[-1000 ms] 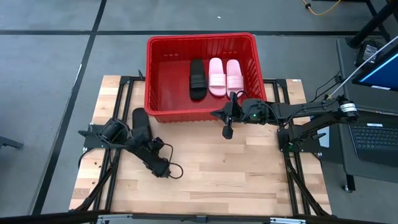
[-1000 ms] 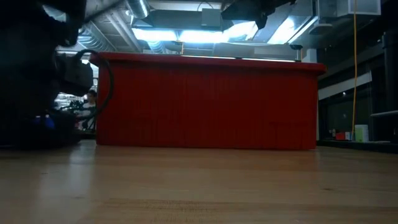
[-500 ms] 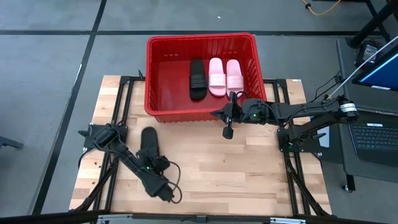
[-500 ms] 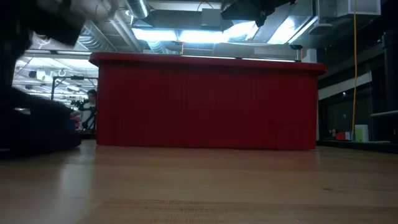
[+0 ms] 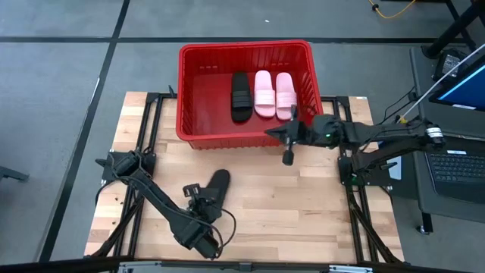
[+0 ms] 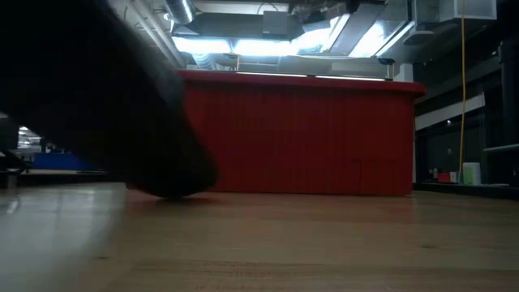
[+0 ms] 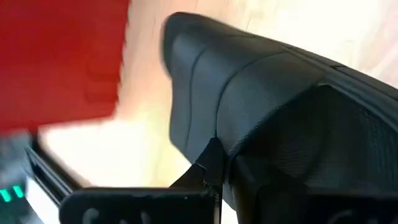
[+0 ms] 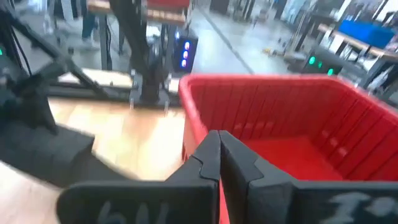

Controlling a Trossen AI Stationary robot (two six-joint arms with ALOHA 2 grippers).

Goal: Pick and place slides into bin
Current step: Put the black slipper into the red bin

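The red bin (image 5: 198, 114) stands at the table's far middle. In it lie one black slide (image 5: 241, 96) and two pale pink slides (image 5: 264, 93) (image 5: 286, 92), side by side on its floor. The second black slide (image 5: 217, 183) is out on the table's near middle, in my left gripper (image 5: 200, 196). It fills the left wrist view (image 7: 249, 93) and shows as a dark mass in the low view (image 6: 122, 122). My right gripper (image 5: 288, 157) is shut and empty, just outside the bin's near right corner. My left gripper is shut on the black slide at its end toward the table's near left (image 5: 206, 192), coming at it from the near side. One finger (image 7: 211, 163) lies against the slide's edge; the slide hides the rest. The slide slants toward the far right, low; whether it touches the table I cannot tell.
The bin's near wall (image 6: 308, 134) rises behind the held slide. The bin's left part (image 5: 204, 95) is bare floor. Bare wooden table (image 5: 303, 205) lies to the right of the slide. A laptop (image 5: 458, 163) stands off the table's right side.
My left gripper has carried the black slide from the table's left, beside the bin's near left corner, toward the near edge and the right. The slide has turned from lying far-to-near to slanting toward the far right. My right gripper has shifted a little to the right.
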